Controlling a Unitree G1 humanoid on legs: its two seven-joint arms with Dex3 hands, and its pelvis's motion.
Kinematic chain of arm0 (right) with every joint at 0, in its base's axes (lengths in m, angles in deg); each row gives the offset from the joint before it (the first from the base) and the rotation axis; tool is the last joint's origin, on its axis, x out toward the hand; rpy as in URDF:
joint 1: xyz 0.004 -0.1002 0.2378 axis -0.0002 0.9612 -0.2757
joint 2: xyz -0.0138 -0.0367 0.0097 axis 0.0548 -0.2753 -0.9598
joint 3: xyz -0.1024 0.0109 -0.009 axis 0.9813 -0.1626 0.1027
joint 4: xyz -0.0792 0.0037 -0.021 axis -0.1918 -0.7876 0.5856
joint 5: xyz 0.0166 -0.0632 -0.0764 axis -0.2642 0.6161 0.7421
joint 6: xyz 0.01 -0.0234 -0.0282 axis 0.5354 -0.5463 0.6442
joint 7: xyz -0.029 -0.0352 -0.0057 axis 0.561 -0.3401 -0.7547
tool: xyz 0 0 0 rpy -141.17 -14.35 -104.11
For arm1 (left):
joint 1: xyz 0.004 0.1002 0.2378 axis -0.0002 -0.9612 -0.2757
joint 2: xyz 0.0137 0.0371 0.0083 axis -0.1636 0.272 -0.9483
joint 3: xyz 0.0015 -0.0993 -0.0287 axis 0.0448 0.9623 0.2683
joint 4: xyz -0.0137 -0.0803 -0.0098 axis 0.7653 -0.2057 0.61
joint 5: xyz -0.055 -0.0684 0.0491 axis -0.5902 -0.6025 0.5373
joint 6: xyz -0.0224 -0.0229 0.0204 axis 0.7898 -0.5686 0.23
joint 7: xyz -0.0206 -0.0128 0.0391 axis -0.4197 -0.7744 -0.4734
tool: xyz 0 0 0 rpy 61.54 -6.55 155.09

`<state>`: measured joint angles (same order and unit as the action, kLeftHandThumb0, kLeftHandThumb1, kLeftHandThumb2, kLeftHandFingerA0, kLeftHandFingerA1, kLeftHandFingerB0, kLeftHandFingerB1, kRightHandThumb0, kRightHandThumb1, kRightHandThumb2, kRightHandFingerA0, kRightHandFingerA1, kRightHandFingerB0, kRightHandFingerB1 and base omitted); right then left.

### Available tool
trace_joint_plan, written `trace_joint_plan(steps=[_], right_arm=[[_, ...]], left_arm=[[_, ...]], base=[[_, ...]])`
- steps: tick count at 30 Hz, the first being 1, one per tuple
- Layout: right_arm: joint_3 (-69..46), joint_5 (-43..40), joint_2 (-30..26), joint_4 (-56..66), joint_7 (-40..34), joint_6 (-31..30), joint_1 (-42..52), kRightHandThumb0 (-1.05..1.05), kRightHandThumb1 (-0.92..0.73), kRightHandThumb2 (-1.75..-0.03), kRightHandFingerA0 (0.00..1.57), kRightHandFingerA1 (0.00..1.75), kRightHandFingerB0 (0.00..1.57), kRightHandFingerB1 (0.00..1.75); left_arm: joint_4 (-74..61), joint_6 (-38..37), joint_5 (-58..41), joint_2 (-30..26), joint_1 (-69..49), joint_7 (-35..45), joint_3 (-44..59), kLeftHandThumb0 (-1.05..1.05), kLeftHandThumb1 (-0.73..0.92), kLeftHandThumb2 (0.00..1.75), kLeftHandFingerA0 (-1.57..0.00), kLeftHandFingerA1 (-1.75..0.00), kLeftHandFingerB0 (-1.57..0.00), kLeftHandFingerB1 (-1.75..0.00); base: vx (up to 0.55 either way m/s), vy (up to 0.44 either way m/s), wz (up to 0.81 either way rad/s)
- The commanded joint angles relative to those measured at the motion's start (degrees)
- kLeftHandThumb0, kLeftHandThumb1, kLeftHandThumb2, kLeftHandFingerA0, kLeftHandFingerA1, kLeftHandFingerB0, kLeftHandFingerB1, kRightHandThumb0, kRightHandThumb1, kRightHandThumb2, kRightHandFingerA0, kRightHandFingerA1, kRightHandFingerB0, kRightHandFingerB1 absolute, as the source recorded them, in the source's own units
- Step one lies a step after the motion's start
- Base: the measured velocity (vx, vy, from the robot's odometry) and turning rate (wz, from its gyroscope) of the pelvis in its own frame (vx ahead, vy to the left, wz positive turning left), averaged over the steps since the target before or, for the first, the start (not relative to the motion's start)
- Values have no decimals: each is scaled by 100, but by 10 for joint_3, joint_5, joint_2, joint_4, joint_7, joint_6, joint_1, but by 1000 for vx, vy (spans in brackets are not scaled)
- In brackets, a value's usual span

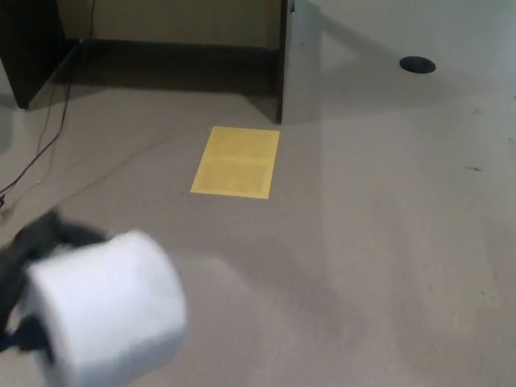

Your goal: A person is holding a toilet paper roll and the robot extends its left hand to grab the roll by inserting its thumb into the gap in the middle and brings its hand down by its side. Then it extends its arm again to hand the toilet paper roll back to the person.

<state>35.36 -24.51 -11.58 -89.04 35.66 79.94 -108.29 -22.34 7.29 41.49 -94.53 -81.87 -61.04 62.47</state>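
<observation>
The white toilet paper roll [105, 306] is at the lower left of the head view, blurred by motion. My left hand [24, 250] shows as a dark blur at the picture's left edge, wrapped over the top and left side of the roll and shut on it. The thumb reaches into the roll's middle hole at its left end. My right hand does not appear. No part of the person is visible.
A yellow sheet [236, 161] lies flat on the beige floor. Dark furniture [32, 40] and a panel edge [282, 64] stand at the back. A cable [40, 153] trails along the left. A black round spot [418, 64] marks the floor far right.
</observation>
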Motion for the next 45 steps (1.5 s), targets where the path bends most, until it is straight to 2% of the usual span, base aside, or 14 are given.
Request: trace_joint_plan(steps=[1,8,10,17,20,22,24,25,28,31,33,34,36,45], right_arm=[[-13,-8,-5,-3,-15,-4,8,-34,-67,-60,63,68,48,40],[-14,-7,-10,5,-37,12,47,-34,-66,-59,65,70,47,41],[-14,-5,-8,4,-50,16,62,-33,-66,-60,62,63,46,41],[2,15,-10,11,-98,2,119,-35,-69,-60,65,62,45,41],[11,21,-10,10,-100,-21,139,-43,-56,-88,59,68,37,53],[13,20,-12,12,-97,-27,150,-37,-71,-60,61,55,42,40],[14,19,-12,14,-91,-37,155,-40,-72,-61,62,55,43,39],[16,20,-13,13,-84,-44,156,-41,-73,-61,66,57,45,41],[21,22,-15,11,-71,-54,154,-42,-72,-62,68,58,45,41],[23,22,-12,10,-65,-66,153,-42,-71,-61,63,59,49,45],[21,17,-11,7,-58,-70,149,-42,-70,-61,66,59,48,43],[21,17,-11,7,-57,-73,143,-42,-70,-61,67,60,49,44],[23,20,-12,7,-59,-73,142,-43,-71,-61,64,59,49,44],[21,17,-13,13,-50,-85,124,-42,-72,-61,62,53,46,40]], left_arm=[[174,-151,-5,-24,-61,-61,40,-5,77,80,-95,-136,-75,-114],[363,-156,143,-74,-127,-223,-30,-5,79,69,-86,-132,-79,-111],[416,-136,172,-91,-133,-264,-62,-15,75,63,-95,-122,-83,-81],[481,-171,107,-88,-156,-212,-69,-13,82,64,-94,-137,-74,-115],[487,-178,59,-83,-174,-156,-62,-18,84,64,-81,-102,-75,-75],[481,-201,44,-79,-190,-142,-60,-15,82,70,-84,-121,-74,-98],[481,-209,42,-78,-198,-141,-61,-19,82,67,-83,-110,-75,-83],[482,-215,41,-76,-200,-142,-62,-15,80,74,-88,-142,-73,-124],[486,-229,38,-73,-200,-144,-64,-14,81,75,-85,-149,-72,-130],[480,-220,47,-71,-194,-162,-67,-18,84,64,-84,-92,-72,-63],[429,-230,50,-72,-186,-180,-61,-24,83,64,-84,-75,-67,-59],[390,-212,25,-66,-178,-155,-53,-24,82,64,-87,-91,-71,-64],[319,-245,-10,-57,-154,-138,-44,-12,78,77,-94,-142,-76,-126],[-79,-99,31,-23,-16,-97,-88,-5,67,86,-93,-147,-77,-124]], base=[[0,0,0],[0,0,0],[0,0,0],[0,0,0],[0,0,0],[0,0,0],[0,0,0],[0,0,0],[0,0,0],[0,0,0],[0,0,0],[0,0,0],[-3,-5,4],[0,0,0]])
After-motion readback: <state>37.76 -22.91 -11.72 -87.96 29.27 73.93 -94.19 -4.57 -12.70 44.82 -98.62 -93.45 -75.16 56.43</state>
